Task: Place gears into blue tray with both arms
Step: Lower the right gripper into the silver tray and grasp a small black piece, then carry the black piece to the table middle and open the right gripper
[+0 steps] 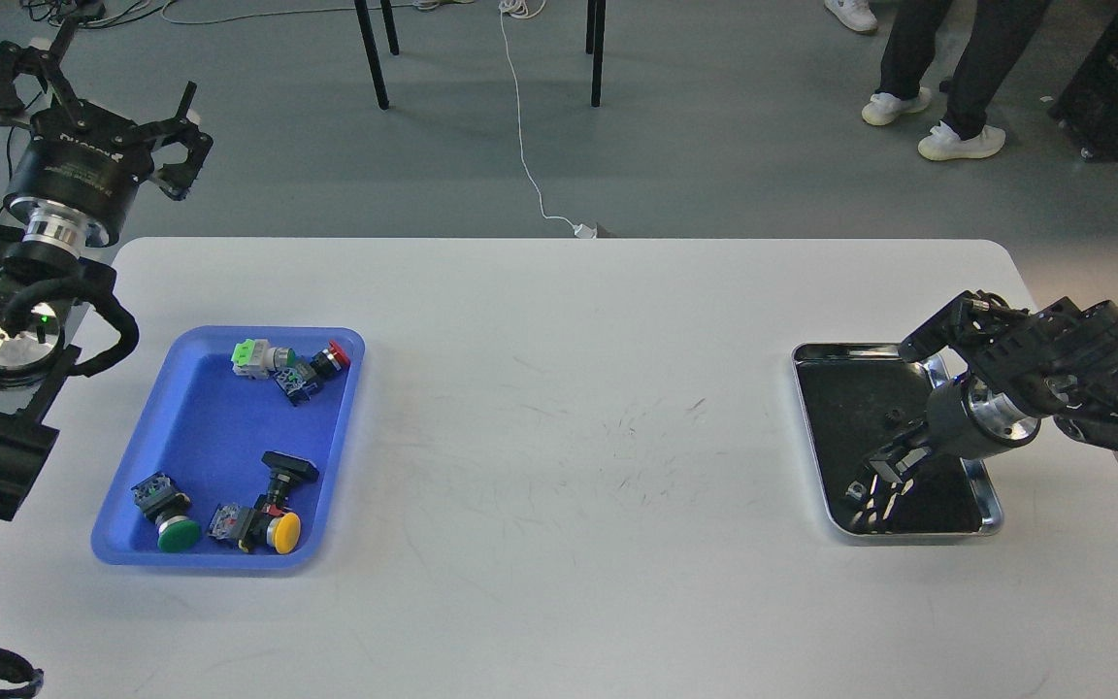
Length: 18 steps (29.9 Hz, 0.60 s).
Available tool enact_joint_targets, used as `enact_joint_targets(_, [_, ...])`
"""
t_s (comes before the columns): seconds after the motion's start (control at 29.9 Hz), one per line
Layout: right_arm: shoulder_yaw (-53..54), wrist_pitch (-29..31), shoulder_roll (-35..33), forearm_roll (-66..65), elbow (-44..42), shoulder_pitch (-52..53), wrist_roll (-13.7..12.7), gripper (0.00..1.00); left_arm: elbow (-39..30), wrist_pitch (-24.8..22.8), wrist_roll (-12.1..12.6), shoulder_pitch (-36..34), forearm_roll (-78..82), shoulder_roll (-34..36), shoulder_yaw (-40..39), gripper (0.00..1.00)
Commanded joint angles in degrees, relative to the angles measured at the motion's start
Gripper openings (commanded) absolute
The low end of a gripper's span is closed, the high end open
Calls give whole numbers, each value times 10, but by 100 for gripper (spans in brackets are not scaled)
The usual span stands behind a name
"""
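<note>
The blue tray point(192, 427) lies at the table's left and holds only push-button switches. One tiny black gear point(891, 417) shows on the dark floor of the steel tray point(916, 350) at the right. My right gripper point(865, 492) reaches down into that tray's near left corner. Its fingers are dark against the dark bottom, so I cannot tell how they stand or whether they hold a gear. My left gripper point(93, 97) hangs open beyond the table's far left corner, well away from both trays.
Several push-button switches point(273, 364) with green, red and yellow caps lie in the blue tray. The white table point(569, 456) runs between the two trays. Chair legs, a white cable and a person's feet are on the floor behind.
</note>
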Motion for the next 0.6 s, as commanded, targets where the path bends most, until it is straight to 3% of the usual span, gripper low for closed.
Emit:
enact_joint_targets(0.0, [1,-1,0,0,-1,-2,0,23,-2,-3,0,0,0,1,-1,98])
enact_joint_targets(0.17, [1,-1,-1,0,-2,-3,1,13,-1,-7,0,0,0,9,-1,98])
enact_joint_targets(0.57, [61,-8,8,9,71,106,1,13,-1,-7,0,0,0,19,0,98])
